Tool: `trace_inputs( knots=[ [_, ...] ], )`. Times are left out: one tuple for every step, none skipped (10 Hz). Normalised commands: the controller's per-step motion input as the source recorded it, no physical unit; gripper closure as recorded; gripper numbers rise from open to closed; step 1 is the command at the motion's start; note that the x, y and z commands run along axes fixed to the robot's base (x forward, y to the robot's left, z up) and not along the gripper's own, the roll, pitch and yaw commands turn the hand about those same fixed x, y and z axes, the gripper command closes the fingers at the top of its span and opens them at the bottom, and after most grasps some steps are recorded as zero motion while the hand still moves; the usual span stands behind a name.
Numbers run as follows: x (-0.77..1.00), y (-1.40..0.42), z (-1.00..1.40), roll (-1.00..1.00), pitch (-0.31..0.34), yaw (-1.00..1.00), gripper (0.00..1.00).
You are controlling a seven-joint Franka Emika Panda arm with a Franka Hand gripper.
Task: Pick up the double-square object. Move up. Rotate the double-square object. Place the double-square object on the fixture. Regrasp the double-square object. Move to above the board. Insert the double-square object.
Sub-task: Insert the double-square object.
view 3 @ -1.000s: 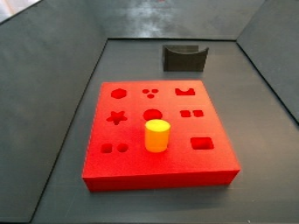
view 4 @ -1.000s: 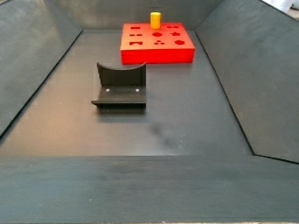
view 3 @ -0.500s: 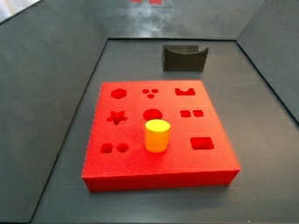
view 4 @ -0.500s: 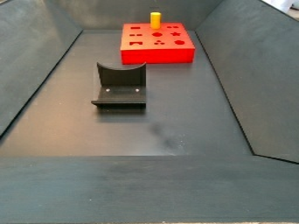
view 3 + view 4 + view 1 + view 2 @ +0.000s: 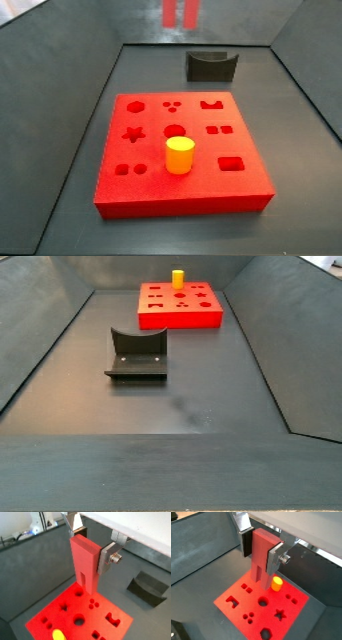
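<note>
Gripper (image 5: pixel 261 548) clamping double-square object (image 5: pixel 260 559) upright, high above board (image 5: pixel 251 604)

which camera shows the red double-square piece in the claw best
Both wrist views: the double-square object hangs upright, clamped in the claw above the board. A side view catches only its tip at the frame's top; the other side view misses it.

A dark grey matte floor (image 5: pixel 201 366) lies inside a trough-like enclosure. Sloping grey walls rise on the left (image 5: pixel 34 326) and right (image 5: pixel 287 336), and a far wall (image 5: pixel 107 25) shows a soft sheen of light. A dark scuff (image 5: pixel 191 413) marks the floor's near part.
</note>
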Motion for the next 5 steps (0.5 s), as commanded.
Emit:
trace_inputs(
  knots=[
    [0.92,0.00,-0.42,-0.09,-0.076,0.17,1.00],
    [0.95,-0.01,-0.43,-0.08,-0.080,0.12,1.00],
    [0.96,-0.09,-0.44,-0.06,-0.097,0.07,1.00],
    [0.97,-0.15,-0.45,-0.04,-0.106,0.04,1.00],
    [0.93,-0.27,-0.51,0.00,-0.114,0.00,1.00]
  ],
)
